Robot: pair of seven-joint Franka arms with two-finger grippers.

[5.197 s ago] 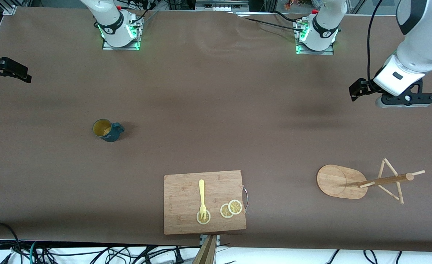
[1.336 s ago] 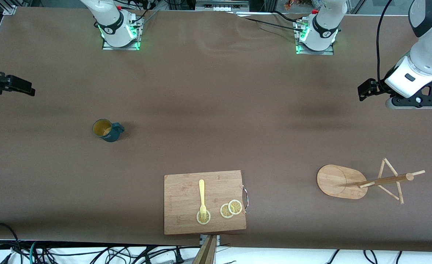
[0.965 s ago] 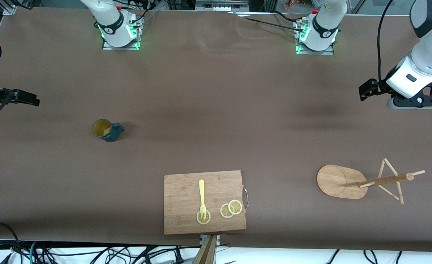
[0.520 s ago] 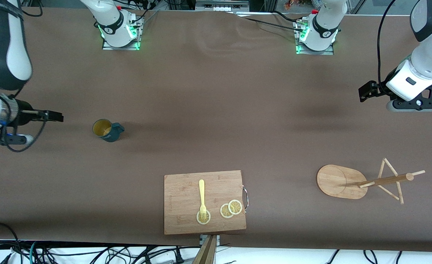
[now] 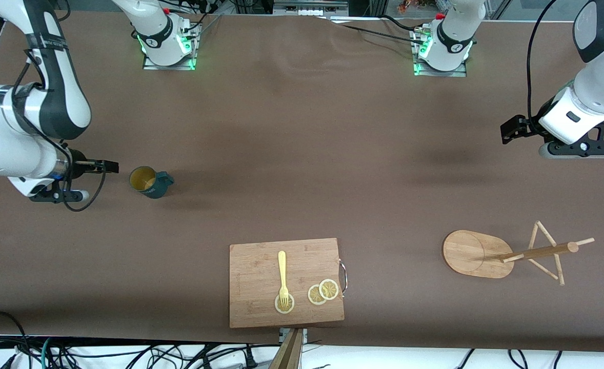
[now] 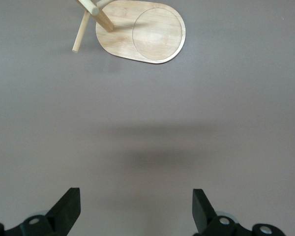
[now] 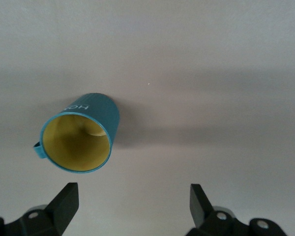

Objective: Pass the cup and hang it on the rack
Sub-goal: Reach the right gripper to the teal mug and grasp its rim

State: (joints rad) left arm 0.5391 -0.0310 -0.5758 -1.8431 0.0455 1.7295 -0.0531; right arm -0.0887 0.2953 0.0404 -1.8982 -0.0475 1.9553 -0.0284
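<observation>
Your right gripper (image 5: 108, 166) is spread wide w/ nothing in it, still well above the worktop (image 5: 292, 154) just beside the cup (image 5: 149, 182), on the side away from its handle. In the right wrist view the two fingertips (image 7: 66, 201) stand well apart, and the cup (image 7: 81, 132) shows beyond the left one, not touching either.

The cup is dark teal outside, yellow inside, sitting on the worktop toward the right arm's end, mouth up. White lettering on its wall starts "HO"; the rest you can't read.

Your left gripper (image 5: 512, 128) is also spread and empty, hanging over bare worktop toward the left arm's end; that arm waits. Its wrist view shows both fingertips (image 6: 69, 206) apart, w/ the rack (image 6: 147, 32) farther off.

The rack (image 5: 507, 253) stands on its oval base nearer the front camera than the left gripper, pole and pegs bare.

Betw. cup and rack, near the front edge, there's a cutting board (image 5: 250, 277) w/ a metal handle, carrying a yellow fork (image 5: 282, 277) and three lemon slices (image 5: 322, 292); the fork's tines rest on one slice.
</observation>
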